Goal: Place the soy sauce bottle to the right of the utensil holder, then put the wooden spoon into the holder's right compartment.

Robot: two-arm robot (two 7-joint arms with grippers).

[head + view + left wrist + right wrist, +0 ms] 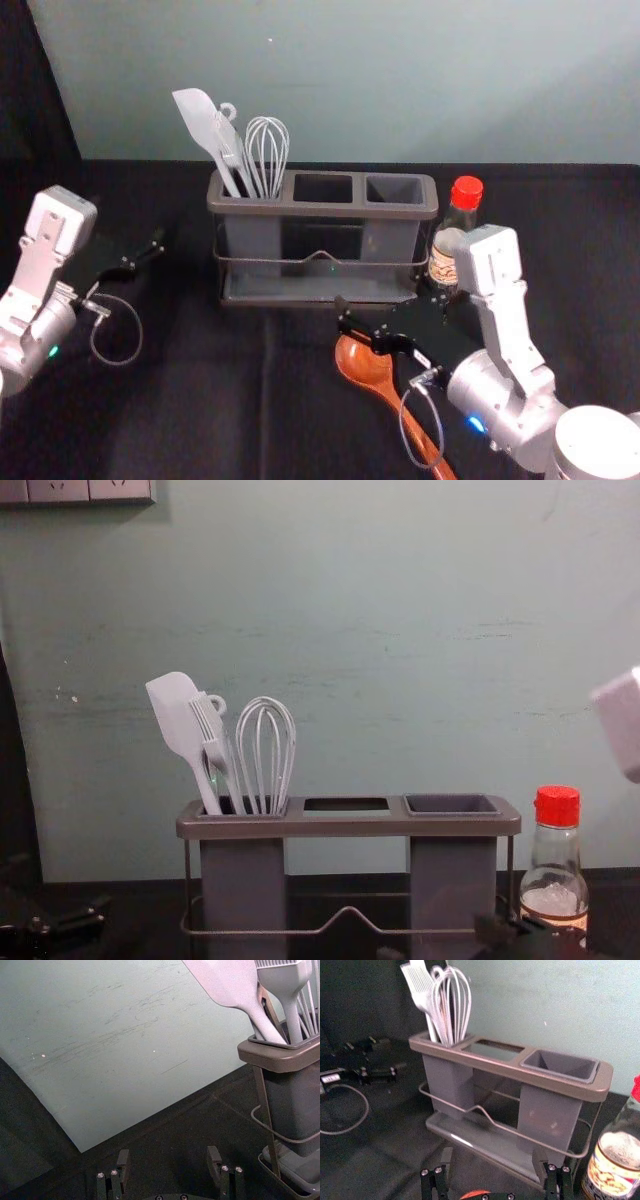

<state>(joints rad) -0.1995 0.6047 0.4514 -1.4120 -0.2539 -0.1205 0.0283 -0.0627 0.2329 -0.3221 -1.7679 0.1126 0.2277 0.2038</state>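
Observation:
In the head view, the soy sauce bottle (443, 255) stands upright just right of the utensil holder (322, 209); the chest view also has the bottle (556, 870) beside the holder's right end. The holder's right compartment (560, 1067) is empty. The wooden spoon (366, 364) lies in front of the holder, handle toward the near right. My right gripper (358, 326) is over the spoon's bowl, partly covering it; in its wrist view the gripper (493, 1162) is open, with the bowl's edge (475, 1193) low between its fingers. My left gripper (143, 255), left of the holder, is open in its wrist view (168, 1162).
A white spatula (180, 720), a brush (213, 738) and a whisk (265, 750) stand in the holder's left compartment. Behind the holder rises a pale wall (380, 90). A white round object (598, 442) is at the near right corner. Black cloth (200, 400) covers the table.

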